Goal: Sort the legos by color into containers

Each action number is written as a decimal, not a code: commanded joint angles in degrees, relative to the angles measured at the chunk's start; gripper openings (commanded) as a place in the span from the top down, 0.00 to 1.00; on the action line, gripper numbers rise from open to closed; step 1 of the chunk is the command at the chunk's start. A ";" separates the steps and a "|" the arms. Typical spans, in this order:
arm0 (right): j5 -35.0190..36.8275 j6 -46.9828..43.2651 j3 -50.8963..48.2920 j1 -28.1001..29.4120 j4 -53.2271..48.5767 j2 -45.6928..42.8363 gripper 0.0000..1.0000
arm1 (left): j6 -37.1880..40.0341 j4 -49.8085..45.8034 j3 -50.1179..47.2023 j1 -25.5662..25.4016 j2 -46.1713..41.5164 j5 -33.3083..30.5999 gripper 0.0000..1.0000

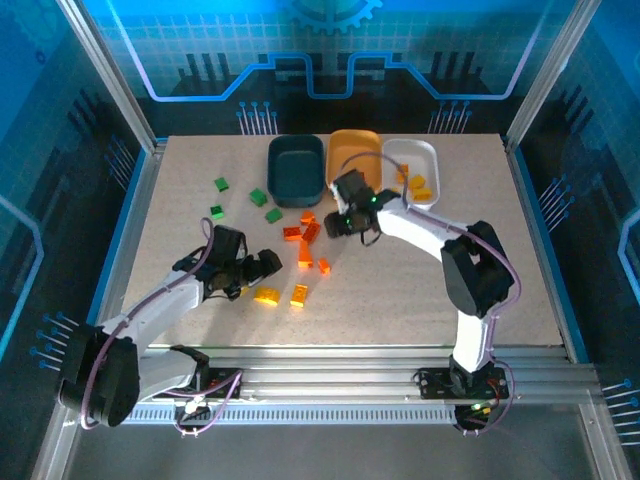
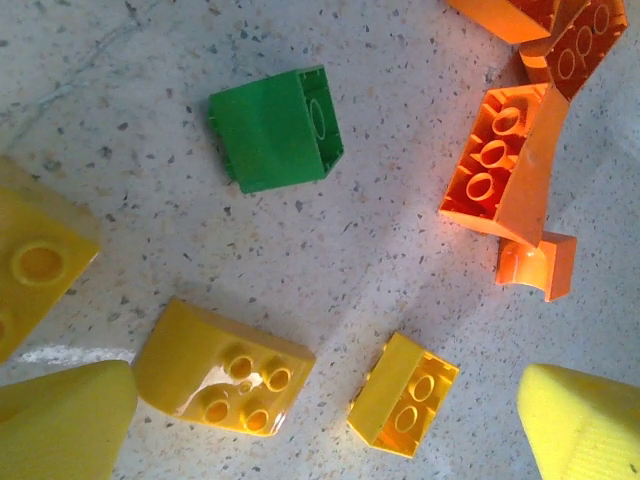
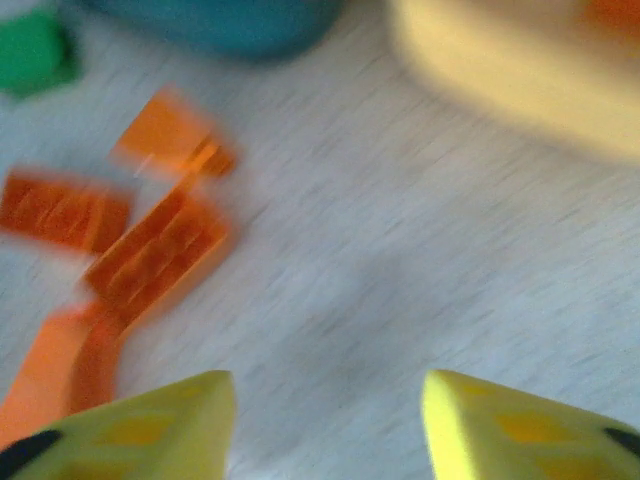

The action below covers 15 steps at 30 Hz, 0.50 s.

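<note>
early stage: a few yellow legos point(image 1: 418, 185) lie in the white bin point(image 1: 428, 149), far right. green legos point(image 1: 221, 184), far left, and red-orange legos point(image 1: 305, 232), centre, lie loose on the counter point(image 1: 480, 280). left pincer point(image 1: 265, 263) wide open, empty; right pincer point(image 3: 325, 420) parted, empty

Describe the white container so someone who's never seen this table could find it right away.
Along the far edge of the speckled beige table, a dark teal plastic bin, an orange plastic bin and a white plastic bin stand in a row. The white one is at the right end, beside the orange. It is the palest, and small yellow-orange plastic bricks lie inside it.
</note>
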 commanded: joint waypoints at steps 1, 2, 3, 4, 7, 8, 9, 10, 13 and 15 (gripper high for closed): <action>-1.96 1.39 -5.00 4.82 -0.10 -5.24 0.35 | 1.85 0.60 3.00 0.24 0.77 1.27 0.01; -1.47 1.50 -5.98 6.19 -0.19 -5.37 0.34 | 1.82 0.72 3.27 0.31 0.70 1.32 0.01; -1.06 1.55 -6.43 7.17 -0.43 -5.25 0.33 | 1.69 0.74 3.38 0.25 0.65 1.32 0.01; -0.50 1.60 -6.66 8.00 -0.78 -4.70 0.33 | 1.56 0.67 3.47 0.29 0.53 1.42 0.01; -1.56 1.69 -6.43 8.96 -0.46 -2.10 0.33 | 1.02 0.66 3.16 0.23 -0.20 2.10 0.01; -1.49 1.57 -6.09 9.21 -0.29 -0.95 0.34 | 0.86 0.57 2.76 0.27 -0.74 2.23 0.01; -0.83 1.60 -5.55 9.33 -0.51 0.18 0.35 | 0.61 0.48 2.20 0.23 -1.39 2.22 0.01; -0.47 1.64 -5.09 9.36 -0.77 1.02 0.37 | 0.43 0.43 1.80 0.23 -1.99 2.15 0.01; -0.65 1.55 -4.54 9.33 0.10 3.25 0.43 | 0.30 -0.49 0.47 0.28 -4.29 1.73 0.01; -0.96 1.46 -3.75 9.29 -0.17 4.64 0.48 | 0.53 -1.47 0.07 0.28 -5.60 1.19 0.01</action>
